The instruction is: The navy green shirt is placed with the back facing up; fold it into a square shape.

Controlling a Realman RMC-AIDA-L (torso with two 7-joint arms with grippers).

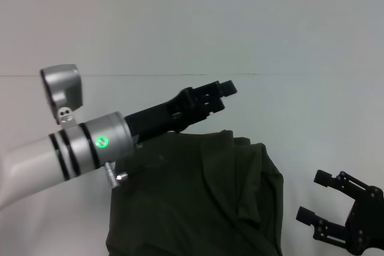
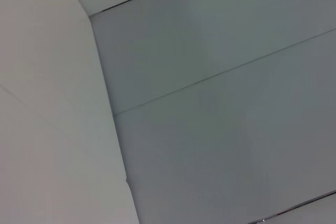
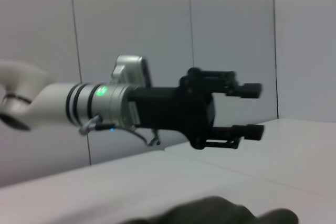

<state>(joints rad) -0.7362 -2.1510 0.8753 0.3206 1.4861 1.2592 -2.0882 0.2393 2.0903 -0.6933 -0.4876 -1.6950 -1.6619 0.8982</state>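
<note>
Navy green shirt (image 1: 198, 202) bunched on the white table (image 1: 312, 40), low centre of head view, running off the near edge. Not flat: folds and ridges across the top, a thick rolled edge along the robot's right side, far edge humped near the left arm's wrist. No print visible. Only a dark sliver of the fabric (image 3: 220, 214) visible in the right wrist view, at the near edge of the table.

Left gripper (image 1: 223, 90) raised above the table, just past the shirt's far edge, pointing away from the robot and toward its right. Fingers spread, nothing between them; gap clear in the right wrist view (image 3: 251, 111), where both fingers run roughly level, one above the other. Not touching the cloth. White forearm with black bands and a green light (image 1: 102, 142) crossing over the shirt's far left corner. Left wrist camera facing only pale wall panels and seams, nothing of the task there.

Right gripper (image 1: 321, 196) low at the robot's right, beside the shirt's right edge but apart from it, over bare table. Two black fingertips splayed wide, empty, pointing toward the shirt. Lower part of the gripper body cut off by the picture edge.
</note>
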